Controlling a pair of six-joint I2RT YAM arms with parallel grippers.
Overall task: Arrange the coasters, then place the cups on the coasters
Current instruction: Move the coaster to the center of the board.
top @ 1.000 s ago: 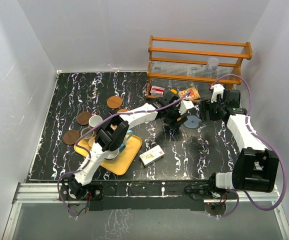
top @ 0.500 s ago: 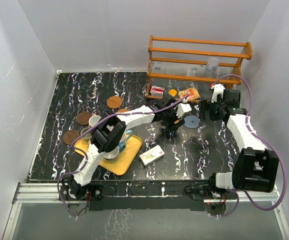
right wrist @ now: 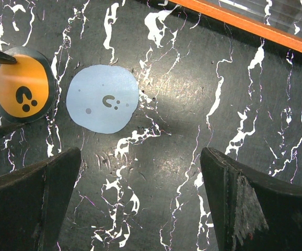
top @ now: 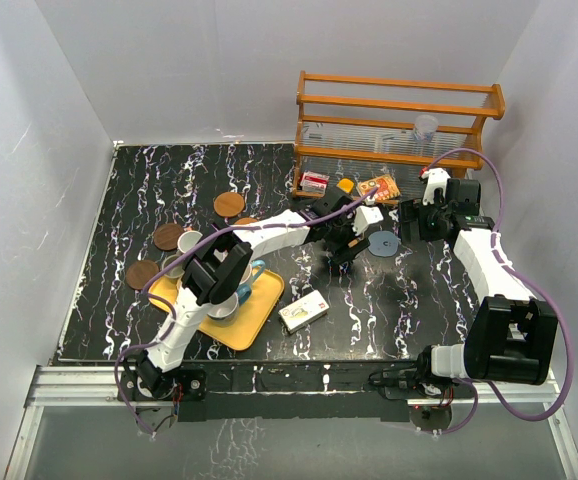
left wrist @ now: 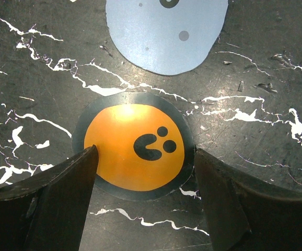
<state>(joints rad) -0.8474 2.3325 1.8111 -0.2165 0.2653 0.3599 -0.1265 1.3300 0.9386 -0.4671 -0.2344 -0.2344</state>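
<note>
Left arm on orange coaster, coaster arranging; no cup on these two coasters yet.

Left gripper (left wrist: 144, 170) reaches far across the black marbled tabletop (top: 149, 190), wrist pointing down; its fingers (left wrist: 62, 193) bracket the orange coaster (left wrist: 134, 149) across its width, one tip over the orange face and the other at the rim, both opening by the look of it. The disc lies flat, just beside the grey-blue coaster (right wrist: 103, 99) with a narrow gap between them. Judgement: keep that gap so neighbouring cups won't collide, spread both fingers evenly, then rise straight up so the thin disc doesn't skid. Right gripper (right wrist: 140, 172) hovers nearby, fingers spread wide, holding nothing.
</note>
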